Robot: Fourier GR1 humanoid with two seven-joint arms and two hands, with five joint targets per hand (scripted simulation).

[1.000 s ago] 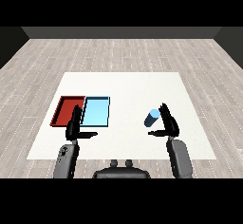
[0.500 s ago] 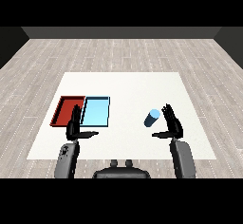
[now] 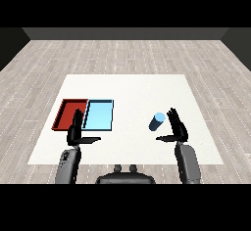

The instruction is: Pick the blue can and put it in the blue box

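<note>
The blue can [image 3: 157,122] stands on the white table [image 3: 132,90], right of centre. My right hand [image 3: 177,127] is open just to its right, fingers straight up and thumb stretched left below the can, not touching it. The light blue tray [image 3: 98,115] lies left of centre with nothing in it. My left hand [image 3: 76,131] is open at the near edge of the trays, fingers upright, thumb pointing right.
A red tray [image 3: 67,113] lies against the left side of the blue tray. The table's front edge runs just behind my forearms. Grey wood floor surrounds the table.
My right hand has shifted slightly right and nearer, away from the can. The can, the trays and my left hand stay where they were.
</note>
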